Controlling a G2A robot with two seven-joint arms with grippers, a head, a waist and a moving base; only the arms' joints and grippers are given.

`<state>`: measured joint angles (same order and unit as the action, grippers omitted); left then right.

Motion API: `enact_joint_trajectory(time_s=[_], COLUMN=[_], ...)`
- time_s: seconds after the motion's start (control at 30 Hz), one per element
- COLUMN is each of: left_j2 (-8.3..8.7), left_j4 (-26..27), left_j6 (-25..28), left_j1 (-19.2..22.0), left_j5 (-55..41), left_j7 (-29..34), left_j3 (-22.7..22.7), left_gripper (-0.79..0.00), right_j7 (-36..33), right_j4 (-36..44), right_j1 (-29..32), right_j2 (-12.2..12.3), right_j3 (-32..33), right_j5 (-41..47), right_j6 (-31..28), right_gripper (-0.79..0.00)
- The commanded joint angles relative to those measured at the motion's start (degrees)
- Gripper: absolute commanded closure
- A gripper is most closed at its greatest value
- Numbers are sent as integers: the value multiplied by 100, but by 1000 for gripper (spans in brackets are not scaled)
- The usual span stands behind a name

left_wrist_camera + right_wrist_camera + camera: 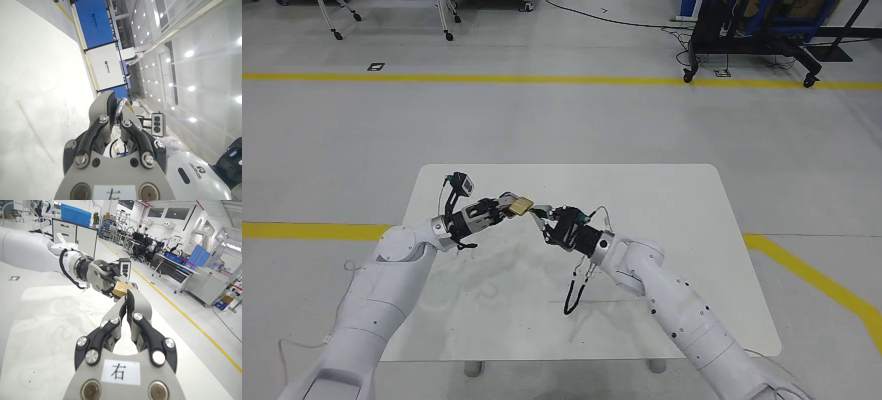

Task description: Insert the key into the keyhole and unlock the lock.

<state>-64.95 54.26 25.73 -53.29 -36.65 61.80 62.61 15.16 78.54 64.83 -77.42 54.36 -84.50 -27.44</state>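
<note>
Left claw (497,209) grips the brass lock (520,206) above the worktop (672,230), and the right claw (542,217), pinched shut, touches the lock's body, the key hidden from sight, so insertion seems at most begun, with the turning yet to do.

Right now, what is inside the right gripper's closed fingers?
The right gripper has its fingers pressed together, tips against the brass padlock held by the left gripper. Only ribbed pads show between them; whatever they pinch, presumably the key, is covered.
</note>
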Motion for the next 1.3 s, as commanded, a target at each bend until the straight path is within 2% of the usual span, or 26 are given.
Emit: enact_joint_trajectory(time_s=[0.0, 0.17, 0.27, 0.3, 0.37, 0.43, 0.5, 0.53, 0.57, 0.6, 0.87, 1.0, 1.17, 1.27], left_j2=[5, 8, 3, 2, -3, -6, -6, -5, -5, -7, -63, -172, -408, -552], left_j4=[14, 47, 63, 65, 67, 46, 13, -3, -23, -35, -56, 32, 209, 93], left_j6=[23, 97, 82, 65, -16, -102, -176, -194, -208, -220, -461, -899, -1473, -1860], left_j1=[-16, -50, -60, -60, -54, -40, -15, -2, 8, 16, 68, 238, 464, 669], left_j5=[3, 75, 108, 117, 40, -59, -130, -138, -135, -132, 228, 913, 1426, 1825], left_j7=[11, -16, -29, -19, 34, 104, 180, 203, 212, 217, 64, -208, -479, -585], left_j3=[34, 89, 98, 100, 114, 143, 176, 188, 197, 202, 4, -468, -1194, -1616], left_gripper=[0, 0, 0, 0, 0, 0, 0, 0, 0, 0, 0, 0, 0, 0], right_j7=[17, 154, 163, 205, 230, 258, 227, 224, 242, 279, 1069, 1069, 1069, 1069], right_j4=[-61, -392, -465, -459, -418, -261, -81, 13, 87, 164, 857, 857, 857, 857], right_j1=[-22, -159, -215, -233, -229, -191, -118, -80, -37, 11, 531, 531, 531, 531], right_j2=[0, 1, 4, 10, 31, 62, 104, 128, 154, 182, 520, 520, 520, 520], right_j3=[12, 97, 100, 95, 108, 96, 134, 161, 223, 296, 1344, 1344, 1344, 1344], right_j5=[140, 736, 748, 673, 386, 21, -285, -397, -446, -483, -410, -410, -410, -410], right_j6=[-163, -819, -903, -938, -782, -702, -617, -655, -687, -728, -1906, -1906, -1906, -1906], right_gripper=[0, 0, 0, -28, -120, -296, -385, -566, -708, -785, -785, -785, -785, -785])
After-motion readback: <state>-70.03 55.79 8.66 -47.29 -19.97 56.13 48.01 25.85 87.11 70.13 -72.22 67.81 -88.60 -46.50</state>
